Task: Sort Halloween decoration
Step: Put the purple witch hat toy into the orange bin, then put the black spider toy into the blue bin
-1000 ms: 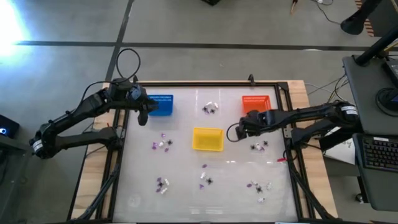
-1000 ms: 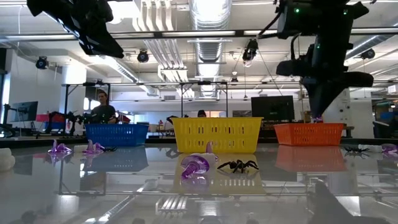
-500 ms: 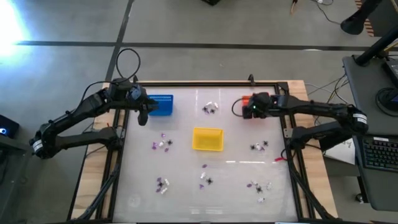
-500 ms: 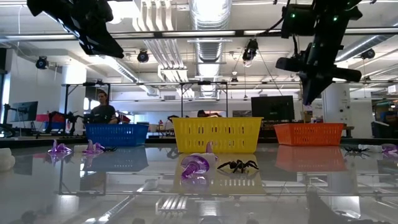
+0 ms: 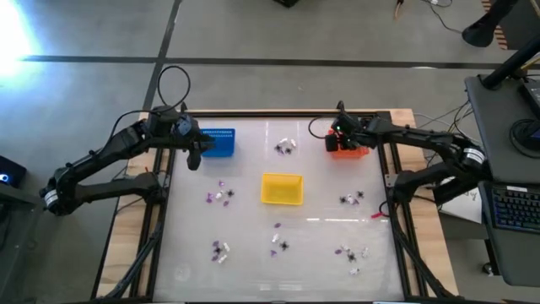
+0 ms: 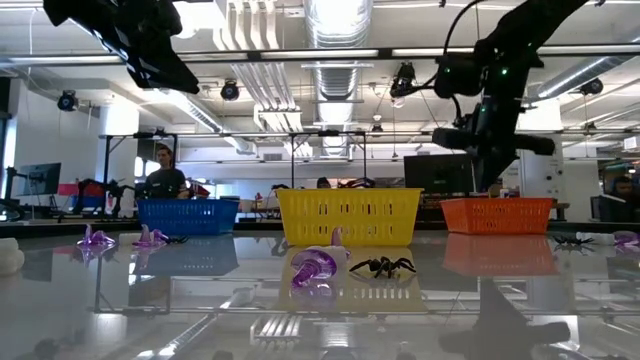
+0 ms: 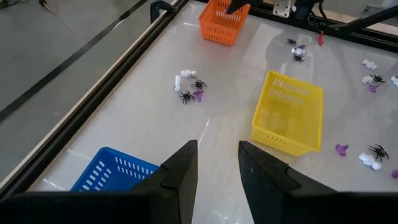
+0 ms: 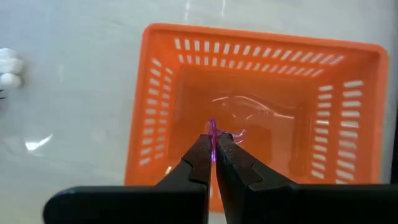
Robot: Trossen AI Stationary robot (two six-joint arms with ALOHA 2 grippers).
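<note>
My right gripper (image 8: 212, 148) hovers over the orange basket (image 8: 261, 38), shut on a small purple trinket (image 8: 212, 127). The high view shows this gripper (image 5: 340, 137) above the same basket (image 5: 350, 152) at the table's far right. My left gripper (image 7: 217, 155) is open and waits above the near edge of the blue basket (image 5: 219, 142). Black spidery, purple and white trinkets lie in loose clusters on the table, for example beside the orange basket (image 5: 287, 147) and left of the yellow basket (image 5: 219, 196). My right gripper pinches the purple trinket (image 8: 212, 129) between its two fingertips (image 8: 200, 152), coming from above and pointing down into the basket's opening. The trinket is lifted clear, sticking out past the fingertips, above the orange basket's floor (image 8: 249, 118).
A yellow basket (image 5: 282, 188) stands mid-table. More trinket clusters lie near the right edge (image 5: 351, 198) and toward the near edge (image 5: 221, 251), (image 5: 278, 245), (image 5: 353, 253). A dark frame (image 5: 278, 113) borders the table. People show in the room behind (image 6: 163, 172).
My right gripper has travelled from beside the yellow basket's right side toward the far edge, ending over the orange basket, and has turned on the way. It has stayed shut.
</note>
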